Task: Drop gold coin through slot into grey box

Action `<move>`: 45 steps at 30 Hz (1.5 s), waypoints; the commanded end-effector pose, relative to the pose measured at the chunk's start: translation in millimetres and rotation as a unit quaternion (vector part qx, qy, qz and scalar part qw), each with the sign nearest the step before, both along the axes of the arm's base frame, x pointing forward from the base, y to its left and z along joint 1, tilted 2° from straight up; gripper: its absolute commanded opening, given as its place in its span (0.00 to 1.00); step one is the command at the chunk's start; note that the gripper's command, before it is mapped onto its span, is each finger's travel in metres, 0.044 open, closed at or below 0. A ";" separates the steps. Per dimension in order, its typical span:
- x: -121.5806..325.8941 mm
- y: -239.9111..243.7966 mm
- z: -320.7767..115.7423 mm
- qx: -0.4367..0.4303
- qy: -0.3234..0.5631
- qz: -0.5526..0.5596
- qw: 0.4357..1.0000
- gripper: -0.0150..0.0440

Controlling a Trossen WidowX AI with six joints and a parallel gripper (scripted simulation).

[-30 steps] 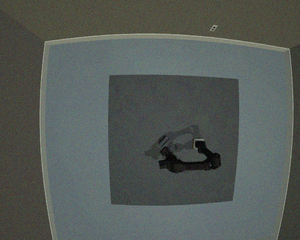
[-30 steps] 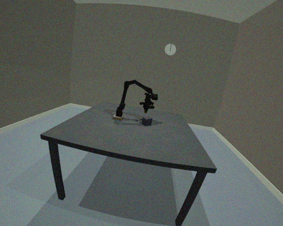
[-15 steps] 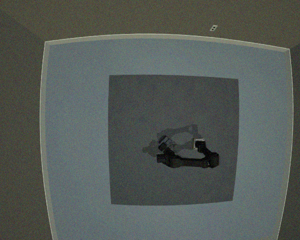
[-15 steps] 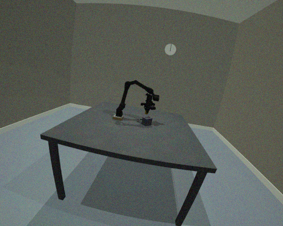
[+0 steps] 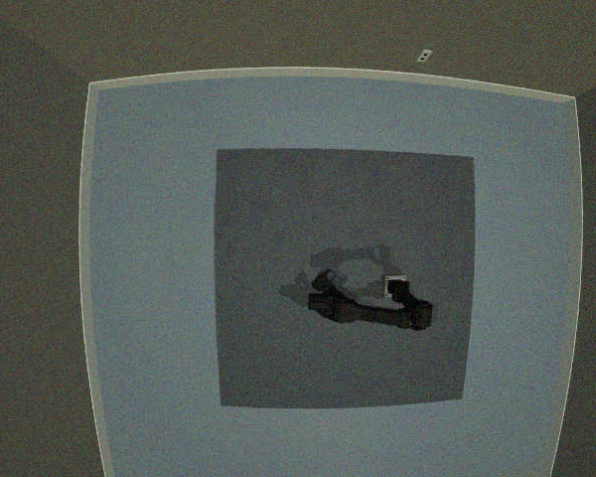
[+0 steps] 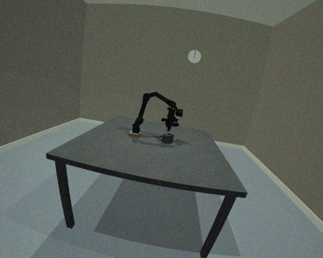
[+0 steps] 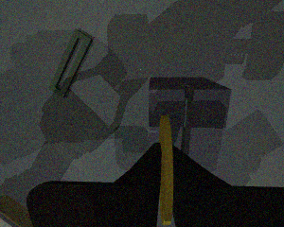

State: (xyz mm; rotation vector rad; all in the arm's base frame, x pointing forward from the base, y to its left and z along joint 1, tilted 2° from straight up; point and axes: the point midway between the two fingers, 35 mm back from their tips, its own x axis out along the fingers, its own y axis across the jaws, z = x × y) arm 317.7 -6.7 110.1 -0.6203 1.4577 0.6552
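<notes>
My gripper (image 6: 168,128) (image 7: 162,148) points down and is shut on the gold coin (image 6: 167,129) (image 7: 166,175), which hangs upright, seen edge-on in the wrist view. The closed grey box (image 6: 167,138) (image 7: 209,96) is below the coin, with a small gap in the exterior view. In the wrist view its slot (image 7: 186,113) runs nearly parallel to the coin and lies a little to its right; the fingers hide the lid's near part. The dark-green holder (image 7: 72,62) lies empty at the upper left of the wrist view. In the top view the arm covers most of the box.
The arm's base plate (image 5: 386,288) (image 6: 134,134) stands behind and left of the box in the exterior view. Arm shadows fall across the box, the holder's surroundings and the grey table (image 5: 288,195) (image 6: 145,160). The views are dim and grainy.
</notes>
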 end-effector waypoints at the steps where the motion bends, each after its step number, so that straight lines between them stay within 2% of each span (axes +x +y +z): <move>1: 4.4 -9.9 2.5 -0.001 -0.004 0.001 1.000 0.25; 8: 6.5 -23.0 2.0 -0.001 -0.004 0.002 1.000 0.25; 45: 7.0 -23.8 2.4 0.001 0.004 0.002 1.000 0.25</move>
